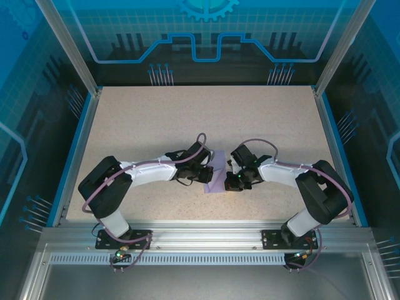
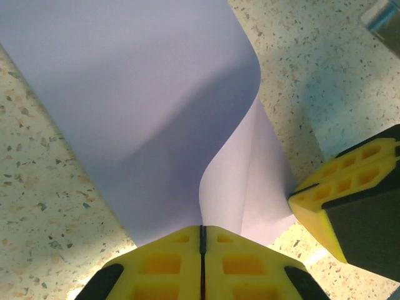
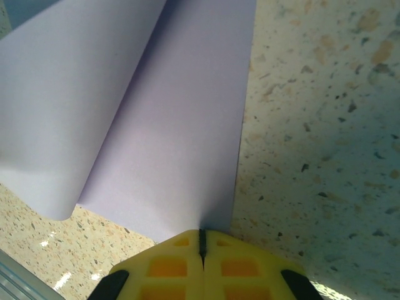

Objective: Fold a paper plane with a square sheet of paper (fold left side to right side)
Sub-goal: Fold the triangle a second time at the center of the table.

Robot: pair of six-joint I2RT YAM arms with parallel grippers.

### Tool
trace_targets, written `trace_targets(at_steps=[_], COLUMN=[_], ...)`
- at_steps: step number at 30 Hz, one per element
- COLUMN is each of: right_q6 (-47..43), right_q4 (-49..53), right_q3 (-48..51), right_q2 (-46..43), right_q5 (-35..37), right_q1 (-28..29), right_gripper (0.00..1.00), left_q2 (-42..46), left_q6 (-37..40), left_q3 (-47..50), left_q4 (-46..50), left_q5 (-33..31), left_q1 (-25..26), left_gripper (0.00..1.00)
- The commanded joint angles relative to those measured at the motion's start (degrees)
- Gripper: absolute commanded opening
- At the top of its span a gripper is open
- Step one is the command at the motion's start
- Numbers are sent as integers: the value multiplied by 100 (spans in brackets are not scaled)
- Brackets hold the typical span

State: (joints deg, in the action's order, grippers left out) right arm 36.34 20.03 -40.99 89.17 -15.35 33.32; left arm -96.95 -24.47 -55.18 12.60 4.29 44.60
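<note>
Left gripper (image 2: 202,240) pinching square sheet of paper (image 2: 144,112) at curled edge, right gripper (image 3: 201,237) clamping sheet's corner — likely handling light, floppy, crease-prone.

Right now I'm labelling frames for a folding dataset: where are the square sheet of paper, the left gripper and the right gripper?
square sheet of paper (image 2: 144,94): left wrist view, curled-over upper layer.
left gripper (image 2: 202,232): left wrist view, seam between shut fingertips.
right gripper (image 3: 201,235): right wrist view, seam between shut fingertips.

I count one thin pale lavender paper sheet (image 2: 144,106), one yellow left tool (image 2: 202,230), one yellow right tool (image 3: 201,234), one speckled tabletop (image 1: 187,119).
</note>
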Motion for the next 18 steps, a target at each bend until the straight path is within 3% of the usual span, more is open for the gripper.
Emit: trace_targets(at_steps=[1,18], right_q6=[-94,-118], right_q4=[379,413], right_q3=[-25,12], right_q2=[92,101], right_q5=[254,226], right_q1=[-71,-73], right_gripper=[2,2], left_q2=[-163,-569], left_q6=[225,373], left_q3=[-207,-426], left_q4=[136,198], left_q5=[-208,-416], left_q1=[-63,-120], left_gripper=[9,8])
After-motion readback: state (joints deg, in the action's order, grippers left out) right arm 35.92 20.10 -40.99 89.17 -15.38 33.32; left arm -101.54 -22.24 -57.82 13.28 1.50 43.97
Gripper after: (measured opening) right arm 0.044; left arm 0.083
